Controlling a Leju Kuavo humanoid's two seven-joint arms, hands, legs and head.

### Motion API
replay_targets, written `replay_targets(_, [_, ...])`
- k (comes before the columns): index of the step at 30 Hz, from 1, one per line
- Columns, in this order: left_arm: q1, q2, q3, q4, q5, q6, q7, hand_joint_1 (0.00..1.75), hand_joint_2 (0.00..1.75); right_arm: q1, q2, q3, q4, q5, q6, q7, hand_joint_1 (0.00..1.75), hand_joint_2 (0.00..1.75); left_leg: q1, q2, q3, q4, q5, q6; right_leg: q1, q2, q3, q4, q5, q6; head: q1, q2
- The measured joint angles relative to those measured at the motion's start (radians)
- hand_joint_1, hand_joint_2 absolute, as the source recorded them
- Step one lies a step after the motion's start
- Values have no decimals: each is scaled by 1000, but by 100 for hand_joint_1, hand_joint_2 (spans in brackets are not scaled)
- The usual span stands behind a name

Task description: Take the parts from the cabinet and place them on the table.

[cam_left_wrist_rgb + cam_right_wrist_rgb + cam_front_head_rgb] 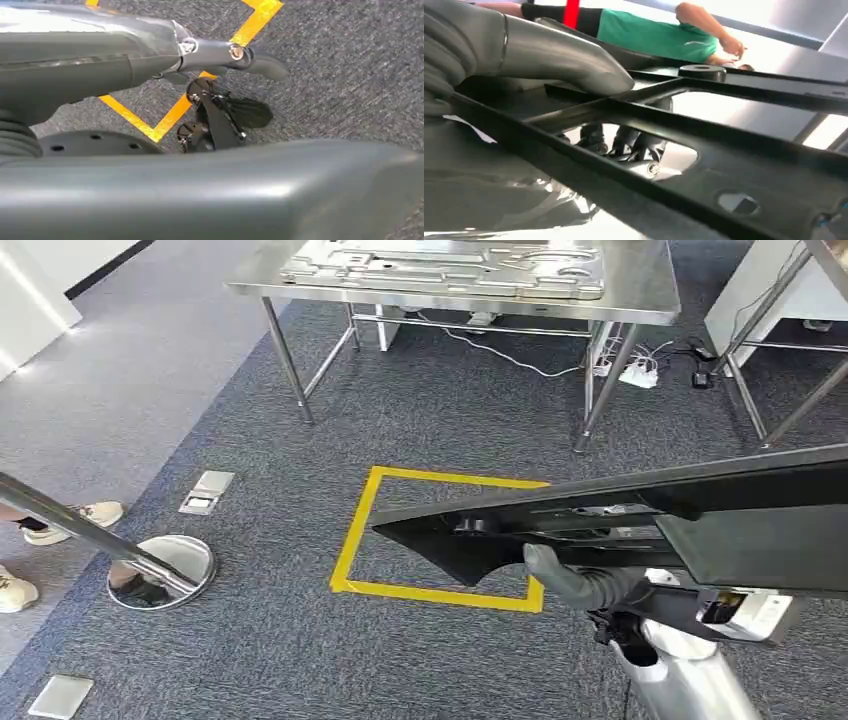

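The right hand grips a big black panel part, thumb pressed flat on top and darker fingers curled up from beneath, so the part is clamped between them. It is a flat, matte black piece with a pointed corner jutting toward the yellow tape square on the floor, and it hangs in the air well short of the table. From the right wrist view the part shows ribbed cross-struts, cut-out windows, an oval hole and a round black boss standing on its upper face. Behind it a person in a green shirt stands upright.

Ahead stands the stainless steel table, shiny top on thin tube legs, and on it lies a pale grey moulded tray with shaped recesses; what sits in them is too small to tell. White cables and a power strip lie under the table. The floor is dark speckled carpet, rough in weave, with metal floor boxes set in.

The left hand is seen over that carpet, grey thumb stretched out, dark fingers loosely apart and nothing in them.

At the left edge, a polished pole rises from a round mirrored base, with a person's pale sneakers beside it.
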Motion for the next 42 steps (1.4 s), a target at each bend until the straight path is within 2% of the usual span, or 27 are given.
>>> replay_targets(1, [2, 0, 0, 0, 0, 0, 0, 0, 175, 1, 0, 0, 0, 0, 0, 0, 175, 175, 3, 0, -26, 34, 3, -3, -1, 0, 4, 0, -3, 1, 0, 0])
replay_targets(2, [3, 0, 0, 0, 0, 0, 0, 0, 175, 2, 0, 0, 1, 0, 0, 0, 175, 175, 6, 0, -30, 22, 31, -7, -2, 1, 11, 0, -9, 4, 0, 0])
replay_targets(3, [4, 0, 0, 0, 0, 0, 0, 0, 175, 2, 0, 0, 0, 0, 0, 0, 175, 175, 8, 0, -12, -33, 80, -8, -4, 1, 21, 0, -15, 8, 0, 0])
replay_targets(5, [3, 0, 0, 0, 0, 0, 0, 0, 175, 1, 0, 0, 0, 0, 0, 1, 175, 175, 9, 1, 57, -204, 188, -6, -8, 1, 44, 0, -30, 16, 0, 0])
replay_targets(8, [2, 0, 0, 0, 0, 0, 0, 0, 175, -2, 0, 0, 0, 0, 0, 1, 175, 175, -3, 1, 76, -239, 155, 11, -4, 2, 42, -1, -37, 35, -1, 0])
replay_targets(11, [6, 0, 0, 0, 0, 0, 0, 0, 175, -5, 0, 1, 0, 0, 0, 2, 175, 175, -3, 1, 86, -250, 150, 27, -8, 1, 60, -21, -42, 55, -1, 0])
replay_targets(12, [6, 0, 0, 0, 0, 1, -2, 0, 175, -6, 0, 0, 0, 0, 0, 2, 175, 175, 0, 1, 97, -259, 151, 33, -9, 2, 58, 3, -56, 55, 0, 0])
replay_targets(13, [3, 1, 0, 0, 0, 1, -2, 0, 175, -10, 0, 1, 0, 0, 0, 2, 175, 175, -1, 2, 101, -260, 147, 40, -8, 3, 29, 54, -79, 52, 0, 0])
replay_targets(15, [2, 0, 1, 0, 0, -1, 0, 0, 175, -6, 0, 0, 1, 0, 0, 2, 175, 175, -5, 2, 109, -260, 139, 50, -3, 4, -66, 214, -136, 48, 0, 0])
replay_targets(16, [2, 0, 0, 0, 0, -1, -1, 0, 175, -2, 0, 0, 2, 0, 0, 2, 175, 175, -8, 1, 114, -260, 134, 54, 0, 4, -106, 273, -144, 48, 0, 0])
replay_targets(17, [3, 0, 1, 0, 0, -1, 0, 0, 175, 1, 0, 0, 3, 0, 0, 2, 175, 175, -10, 0, 123, -260, 128, 56, 2, 4, -128, 286, -123, 45, 0, 0])
replay_targets(18, [5, 0, 1, 0, 0, -1, 0, 0, 175, 1, 0, 0, 3, 0, 0, 2, 175, 175, -12, -1, 133, -260, 120, 56, 4, 4, -124, 255, -83, 42, 0, 0])
replay_targets(20, [6, 0, 1, 0, 0, 0, -1, 0, 175, 1, 0, 0, 3, 0, 0, 2, 175, 175, -15, -3, 159, -260, 102, 52, 10, 5, -74, 102, 31, 31, 0, 0])
replay_targets(21, [7, 0, 1, 0, 0, 0, -1, 0, 175, 1, -1, 0, 3, 0, 0, 2, 175, 175, -14, -3, 166, -261, 93, 48, 14, 6, -53, 52, 51, 23, 0, 0])
replay_targets(23, [1, -2, 1, 0, 0, 0, 0, 0, 175, 1, 0, 0, 1, 0, 0, 2, 175, 175, -18, -4, 163, -256, 86, 38, 19, 6, -38, 18, 23, 20, 0, 0])
replay_targets(25, [2, -2, 1, 0, 0, 0, 0, 0, 175, 3, -1, 0, 1, 0, 0, 2, 175, 175, -16, 0, 166, -264, 83, 34, 22, 11, -40, 19, 20, 13, -1, 0])
replay_targets(27, [-2, -2, 1, 0, 0, 0, -1, 0, 175, 2, 0, 0, -2, 0, 0, 2, 175, 175, -19, 0, 171, -252, 69, 21, 9, 9, -24, 7, 17, 8, -1, 0])
replay_targets(28, [-2, -2, 1, 0, 0, 0, -2, 0, 175, 0, 0, 0, -2, 0, 0, 2, 175, 175, -15, 0, 149, -209, 52, 12, 6, 6, -17, 6, 11, 0, -2, 0])
replay_targets(30, [-1, -2, 1, 0, 1, 0, -2, 0, 175, 2, 2, 0, -2, 3, -3, 2, 175, 175, -4, 0, 54, -51, -5, -2, 4, 3, -6, 6, -1, -2, -2, 0])
replay_targets(31, [2, -2, 1, 0, 1, 0, -2, 0, 175, 2, 2, 0, -2, 5, -5, 2, 175, 175, 0, 0, 7, 17, -17, -6, 4, 3, 0, 6, -8, -1, -2, 0])
replay_targets(32, [4, -2, 1, 0, 1, 0, -2, 0, 175, 3, 2, 1, -1, 7, -6, 2, 175, 175, 2, 0, -20, 41, -5, -9, 3, 4, 9, 6, -15, 1, -2, 0])
replay_targets(33, [6, -2, 1, 0, 1, 0, -2, 0, 175, 3, 2, 0, -1, 7, -8, 2, 175, 175, 3, 0, -22, 20, 30, -11, 1, 4, 21, 6, -23, 4, -2, 0])
replay_targets(35, [5, -2, 1, 0, 1, 0, -2, 0, 175, 3, 3, 0, -1, 10, -11, 2, 175, 175, 3, 0, 27, -131, 152, -10, -2, 5, 51, 5, -42, 9, -2, 0])
replay_targets(36, [6, -2, 1, 0, 1, 0, -2, 0, 175, 2, 3, 0, -2, 15, -13, 2, 175, 175, 3, 1, 53, -200, 188, -6, -3, 3, 64, 4, -53, 15, -2, 0])
replay_targets(39, [3, -2, 2, 0, 2, 1, 0, 0, 175, -3, 3, 1, -1, 18, -15, 1, 175, 175, -9, 1, 66, -226, 151, 18, 1, 7, 60, -3, -58, 33, -3, 0])
replay_targets(41, [7, -2, 2, 0, 2, 1, -1, 0, 175, -2, 3, 2, -1, 18, -16, 1, 175, 175, -7, -1, 77, -238, 146, 31, 0, 6, 70, 0, -47, 47, -3, 0])
replay_targets(42, [9, -2, 2, 0, 3, 2, -2, 0, 175, -3, 3, 2, -1, 18, -18, 1, 175, 175, -1, -1, 94, -249, 145, 37, -2, 6, 71, 14, -54, 48, -2, 0])
